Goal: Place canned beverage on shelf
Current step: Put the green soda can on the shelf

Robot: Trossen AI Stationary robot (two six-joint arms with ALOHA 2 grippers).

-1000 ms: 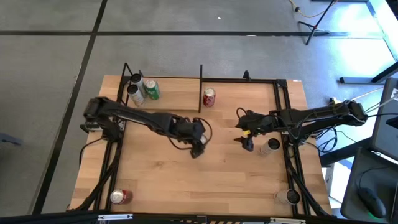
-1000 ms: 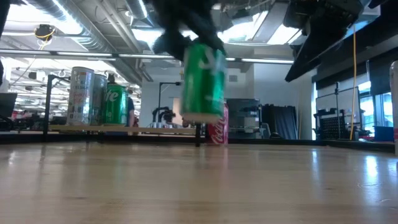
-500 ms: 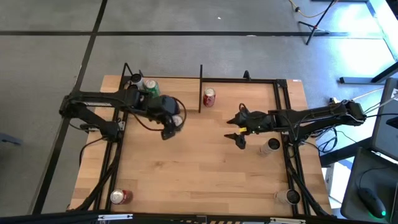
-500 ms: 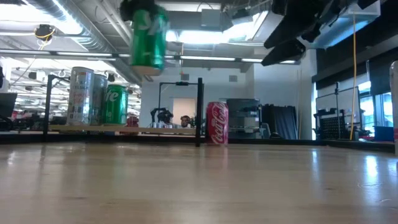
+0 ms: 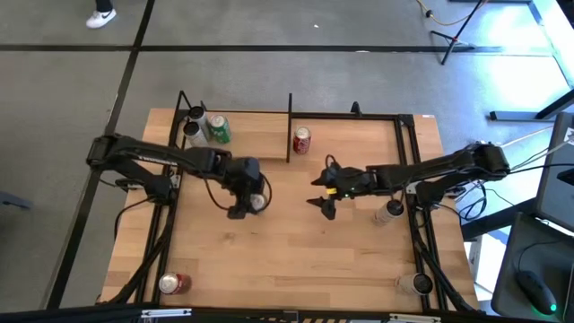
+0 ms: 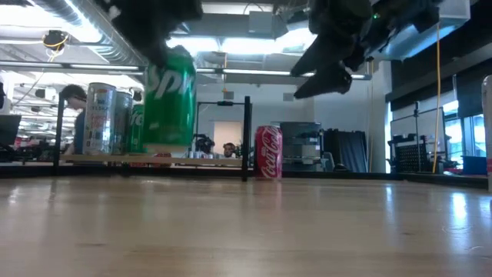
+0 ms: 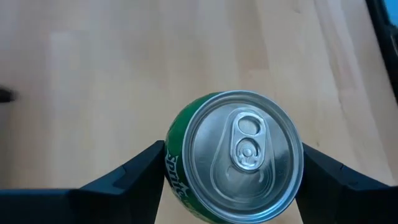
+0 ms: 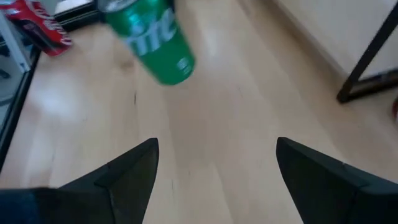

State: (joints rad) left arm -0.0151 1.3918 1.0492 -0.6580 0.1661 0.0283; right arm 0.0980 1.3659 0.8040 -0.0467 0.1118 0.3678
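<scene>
Above table [image 5: 296, 242]: L fingers [image 7: 134, 177] clamp green can [image 7: 233, 155]; R fingers [image 8: 127, 171] wide, empty.

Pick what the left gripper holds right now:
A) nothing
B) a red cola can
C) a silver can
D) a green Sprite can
D: the left wrist view shows the left gripper clamped around a green Sprite can, seen lifted above the table in the low view.

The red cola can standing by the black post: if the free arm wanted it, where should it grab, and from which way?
Probably around the middle of its round side wall, coming down from above. The red cola can stands upright, so its curved sides suit two fingers. The black post stands close on one side, so the fingers should avoid that side. The right gripper is open and empty.
</scene>
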